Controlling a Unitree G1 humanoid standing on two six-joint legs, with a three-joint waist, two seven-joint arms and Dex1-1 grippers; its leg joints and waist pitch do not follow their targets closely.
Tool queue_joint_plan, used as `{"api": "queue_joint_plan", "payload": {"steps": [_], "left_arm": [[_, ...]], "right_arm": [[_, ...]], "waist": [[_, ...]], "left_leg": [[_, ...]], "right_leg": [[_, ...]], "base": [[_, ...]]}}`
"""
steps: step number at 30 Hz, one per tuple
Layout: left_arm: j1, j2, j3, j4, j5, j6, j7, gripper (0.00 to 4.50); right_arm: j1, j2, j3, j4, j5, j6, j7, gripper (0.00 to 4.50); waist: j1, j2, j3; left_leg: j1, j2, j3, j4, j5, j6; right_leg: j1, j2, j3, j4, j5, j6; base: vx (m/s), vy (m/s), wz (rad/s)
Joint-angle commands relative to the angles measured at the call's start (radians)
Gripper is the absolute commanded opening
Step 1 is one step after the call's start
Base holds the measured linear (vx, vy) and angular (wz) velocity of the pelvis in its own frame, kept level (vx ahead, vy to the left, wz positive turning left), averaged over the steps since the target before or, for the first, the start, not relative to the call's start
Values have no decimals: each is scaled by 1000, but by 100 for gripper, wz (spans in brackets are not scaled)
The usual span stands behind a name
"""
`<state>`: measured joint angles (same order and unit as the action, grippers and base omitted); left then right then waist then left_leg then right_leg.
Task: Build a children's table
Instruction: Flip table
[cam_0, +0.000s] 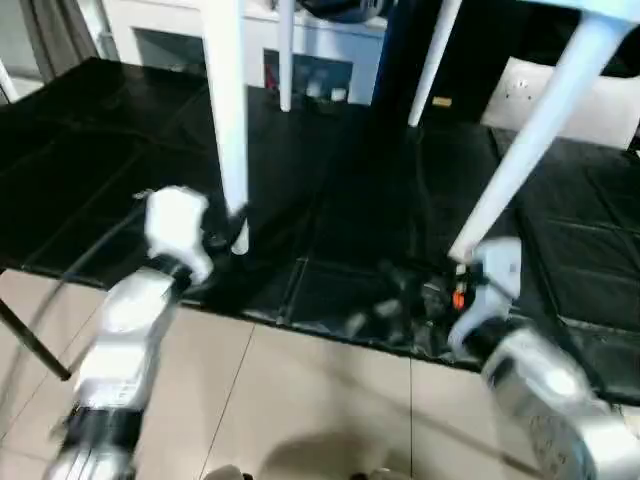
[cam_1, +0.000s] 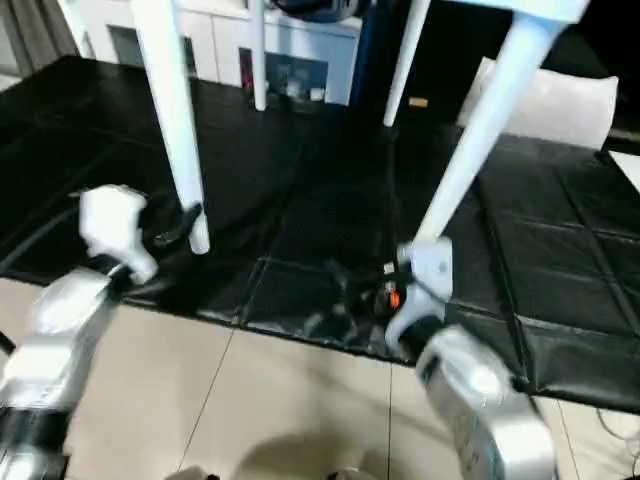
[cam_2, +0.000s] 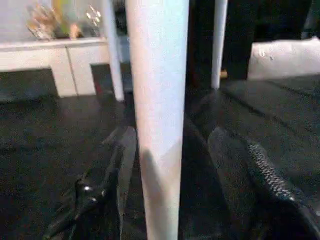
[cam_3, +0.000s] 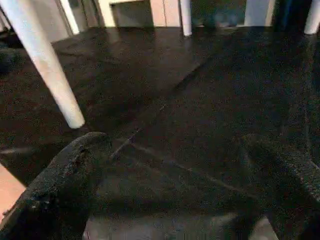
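Dim, blurred pictures; light perhaps from overhead.

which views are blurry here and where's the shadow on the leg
Left eye view: the silver forearm smears with motion blur. Right eye view: the same smear low down. Left wrist view: the near white tapered plastic table leg is soft, with a grey shadow across its lower part between the open left end effector fingers. Right wrist view: the near black fingers are defocused.

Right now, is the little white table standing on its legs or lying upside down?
Standing: the children's table has its four legs pointing down to the black mat.
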<state>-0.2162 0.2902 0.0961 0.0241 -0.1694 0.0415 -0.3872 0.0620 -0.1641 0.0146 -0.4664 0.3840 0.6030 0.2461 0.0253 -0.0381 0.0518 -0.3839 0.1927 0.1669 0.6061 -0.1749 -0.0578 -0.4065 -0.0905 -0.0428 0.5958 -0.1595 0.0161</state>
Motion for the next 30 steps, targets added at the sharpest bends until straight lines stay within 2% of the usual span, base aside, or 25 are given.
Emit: {"api": "queue_joint_plan", "payload": {"steps": [1,3,5,6,7,8,9,10,11,12,13,14,15,16,17,18,19,20,21,23,24,27,28,29,30], "left_arm": [[55,6,14,-92,-28,56,-6,271],[157,10,27,-175,-53,120,-9,271],[181,14,28,-190,-53,134,-7,271],[250,10,30,-241,-65,170,8,271],[280,7,29,-258,-67,167,13,271],[298,4,27,-265,-67,162,13,271],[315,2,25,-273,-68,157,12,271],[363,-6,22,-293,-45,160,31,271],[375,-9,22,-297,-45,157,32,271],[427,-28,24,-329,-57,161,41,271],[450,-37,25,-347,-67,167,44,271],[487,-60,28,-370,-100,175,46,271],[518,-72,22,-386,-107,177,49,271],[537,-77,17,-397,-110,180,50,271],[563,-80,0,-399,-108,165,36,271],[577,-79,-13,-397,-104,153,26,271],[589,-79,-28,-380,-99,134,12,271],[596,-79,-36,-369,-96,123,5,271],[602,-83,-42,-349,-95,115,0,271],[613,-82,-57,-314,-81,133,-1,289],[622,-88,-59,-292,-85,146,-4,299],[648,-114,-52,-240,-101,139,-10,318],[648,-114,-52,-240,-101,139,-10,318],[655,-108,-62,-196,-89,145,-6,331],[653,-99,-73,-150,-72,153,-3,345]], "right_arm": [[27,7,6,13,-16,-26,-10,450],[70,14,11,32,-23,-57,-8,450],[82,10,16,35,-26,-61,-6,450],[117,6,22,36,-19,-72,16,450],[130,8,25,37,-16,-75,23,450],[137,6,29,38,-17,-78,28,450],[145,4,33,38,-17,-80,33,450],[164,-5,49,40,-21,-89,52,450],[168,-7,53,40,-22,-91,56,450],[188,-16,67,47,-20,-106,81,450],[196,-20,73,51,-18,-114,94,450],[207,-26,81,57,-13,-128,117,450],[216,-32,87,64,-5,-138,140,450],[222,-34,91,69,0,-146,154,450],[229,-39,96,82,2,-162,177,450],[233,-42,99,91,2,-172,191,450],[235,-42,101,107,3,-187,208,450],[237,-42,102,115,5,-196,217,450],[237,-44,107,131,1,-204,226,450],[235,-53,121,167,-15,-216,241,450],[231,-55,126,194,-7,-213,262,450],[216,-54,135,293,-18,-229,300,450],[216,-54,135,293,-18,-229,300,450],[205,-56,150,370,-39,-249,308,450],[196,-55,166,432,-58,-263,313,450]], "waist": [[-3,27,-58],[-4,25,-56],[1,23,-57],[4,39,-65],[16,16,-57],[29,18,-60],[41,12,-50],[39,18,-43],[13,38,-35],[-4,58,-24],[-8,70,-37],[-6,81,-37],[2,94,-28],[-3,91,-18],[-6,86,-28],[-19,55,-40],[-24,38,-46],[-10,47,-42],[-2,24,-25],[-2,29,-20],[-5,32,-18],[-18,36,-20],[-20,38,-18],[-24,20,-18],[-22,30,-17]], "left_leg": [[23,22,-13,-90,-448,-55],[15,22,-9,-92,-447,-47],[9,10,3,-75,-423,13],[56,13,38,-17,-390,6],[37,9,21,7,-393,18],[13,3,15,9,-348,32],[18,-2,3,46,-336,59],[22,-2,-17,40,-341,66],[60,5,-15,-25,-457,34],[98,10,-7,-55,-600,14],[85,58,11,-98,-720,-24],[60,80,14,-131,-739,-50],[-22,80,-40,-203,-827,-43],[2,107,-33,-224,-920,-77],[27,114,-41,-214,-922,-95],[56,95,-52,-166,-832,-110],[33,45,-45,-110,-667,-118],[35,34,-37,-98,-618,-103],[44,37,-50,-65,-535,-29],[49,37,-61,-54,-506,-17],[45,37,-66,-62,-523,-27],[33,47,-79,-92,-623,-65],[34,47,-80,-95,-636,-69],[36,48,-76,-93,-638,-64],[41,48,-78,-91,-644,-65]], "right_leg": [[17,-26,23,-86,-425,-78],[22,-33,27,-86,-425,-81],[22,-63,45,-104,-541,-66],[-31,-58,109,-136,-649,-37],[-9,-82,160,-145,-746,-16],[18,-89,190,-141,-759,-3],[1,-102,240,-166,-872,17],[-2,-84,254,-164,-906,16],[-46,15,184,-129,-790,-4],[-90,78,115,-101,-707,-13],[-75,88,39,-17,-414,-57],[-50,77,20,30,-289,-71],[48,32,-33,88,-70,-68],[50,15,-37,80,-87,-74],[52,4,-33,68,-110,-74],[59,-24,-5,17,-184,-70],[60,-58,26,-48,-306,-82],[45,-83,41,-73,-419,-78],[25,-125,65,-119,-776,-42],[23,-129,59,-134,-889,-34],[26,-113,44,-131,-890,-29],[43,-89,29,-108,-722,-50],[41,-87,31,-110,-706,-55],[37,-88,35,-112,-688,-63],[33,-92,37,-110,-689,-70]], "base": [[0,0,0],[0,0,0],[0,0,0],[0,0,0],[0,0,0],[-3,74,-44],[44,131,-58],[44,131,-58],[-37,175,-60],[-47,167,-53],[-47,167,-53],[-60,168,-50],[-102,150,-35],[-102,150,-35],[-53,70,-5],[0,0,0],[0,0,0],[0,0,0],[-50,-25,2],[-25,-12,1],[0,0,0],[0,0,0],[0,0,0],[0,0,0],[0,0,0]]}}
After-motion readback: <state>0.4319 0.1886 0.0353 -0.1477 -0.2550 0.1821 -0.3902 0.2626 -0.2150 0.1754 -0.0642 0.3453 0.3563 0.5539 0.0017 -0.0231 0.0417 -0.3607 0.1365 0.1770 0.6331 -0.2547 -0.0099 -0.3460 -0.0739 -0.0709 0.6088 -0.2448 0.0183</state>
